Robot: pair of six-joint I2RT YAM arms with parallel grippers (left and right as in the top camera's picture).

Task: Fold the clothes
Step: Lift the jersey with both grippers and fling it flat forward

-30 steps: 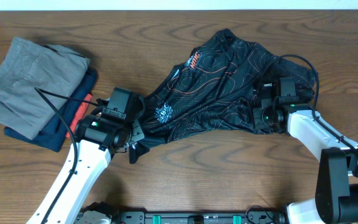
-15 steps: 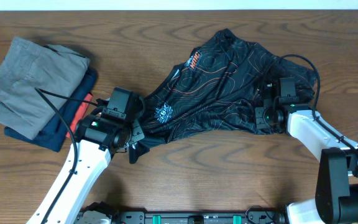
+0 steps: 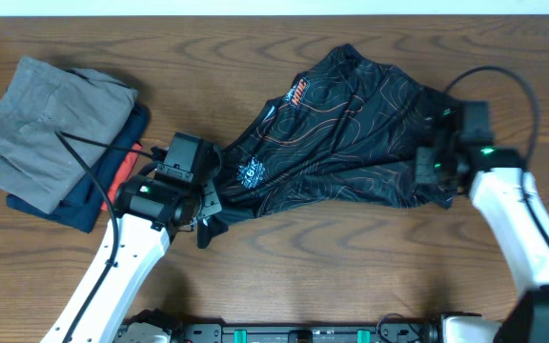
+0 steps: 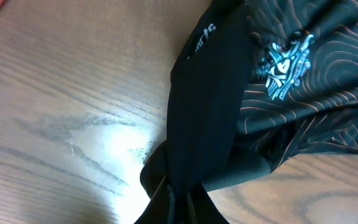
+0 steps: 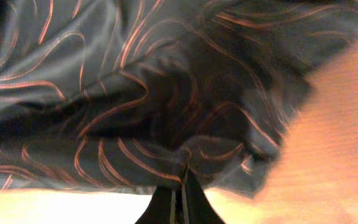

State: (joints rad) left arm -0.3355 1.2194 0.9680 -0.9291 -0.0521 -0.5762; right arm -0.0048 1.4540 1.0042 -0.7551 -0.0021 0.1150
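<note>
The black jersey (image 3: 332, 133) with thin orange contour lines lies crumpled and stretched across the middle of the table, its orange-white logo at the top and a round badge low at its left. My left gripper (image 3: 206, 221) is shut on the jersey's lower left corner; the left wrist view shows the black cloth (image 4: 204, 118) bunched between the fingers (image 4: 178, 200). My right gripper (image 3: 429, 187) is shut on the jersey's right edge; the right wrist view shows the cloth (image 5: 135, 93) pinched at the fingertips (image 5: 182, 183).
A stack of folded garments lies at the far left: a plain grey one (image 3: 46, 129) on top of an orange-red one (image 3: 120, 176) and a navy one (image 3: 79, 211). Cables run from both arms over the table.
My right gripper has moved to the right and up, and has shut on the jersey's edge. The left arm has not moved.
</note>
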